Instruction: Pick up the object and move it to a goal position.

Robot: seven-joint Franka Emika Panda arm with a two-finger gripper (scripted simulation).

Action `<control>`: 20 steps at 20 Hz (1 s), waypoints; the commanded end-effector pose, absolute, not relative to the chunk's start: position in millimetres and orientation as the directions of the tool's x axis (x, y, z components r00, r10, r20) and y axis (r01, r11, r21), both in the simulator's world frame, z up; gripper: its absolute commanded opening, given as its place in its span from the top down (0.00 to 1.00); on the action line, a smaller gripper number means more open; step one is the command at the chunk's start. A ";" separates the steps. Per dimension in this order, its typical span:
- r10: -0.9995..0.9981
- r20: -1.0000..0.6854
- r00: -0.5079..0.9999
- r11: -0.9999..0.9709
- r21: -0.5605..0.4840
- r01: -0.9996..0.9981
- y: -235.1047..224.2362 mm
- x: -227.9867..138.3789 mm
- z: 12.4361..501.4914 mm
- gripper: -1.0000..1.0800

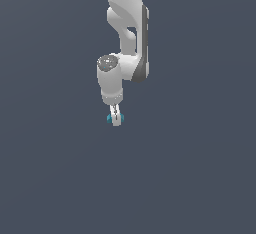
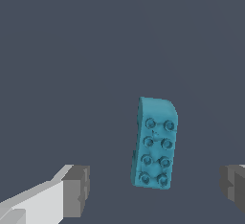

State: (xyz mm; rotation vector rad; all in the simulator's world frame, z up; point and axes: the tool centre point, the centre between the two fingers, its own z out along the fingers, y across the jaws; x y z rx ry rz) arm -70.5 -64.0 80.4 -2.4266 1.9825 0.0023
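In the exterior view, the white robot arm is reaching down from 12 o'clock, near the middle of the picture. It is hanging over a plain dark gray tabletop. At the low end of the arm the gripper is pointing straight down. A tiny bit of the teal-blue object is peeking out on the 9 o'clock side of the jaws, and another small bit is showing on the 3 o'clock side. From here the object is sitting right at the tips of the jaws. It is too small in this view to tell if the jaws are squeezing it.

In the wrist view, the object is looking much bigger. It is a long teal-blue block with two rows of little round bumps on top and one rounded corner at its far end. It is lying on the gray tabletop, leaning just a little. The two gray pads of the jaws are spread wide apart, one on each side of the block. Neither pad is touching it, so the jaws are released and are holding nothing. The block is sitting in the gap between them, about midway between the pads.
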 end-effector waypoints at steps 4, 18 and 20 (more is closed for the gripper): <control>-0.993 -0.002 0.116 -0.116 -0.001 -0.993 -67.2 -77.4 74.4 0.04; -0.996 0.000 0.089 -0.089 0.000 -0.996 -68.4 -80.4 56.7 0.04; -0.996 0.000 0.088 -0.088 0.000 -0.996 -68.5 -80.7 46.6 0.04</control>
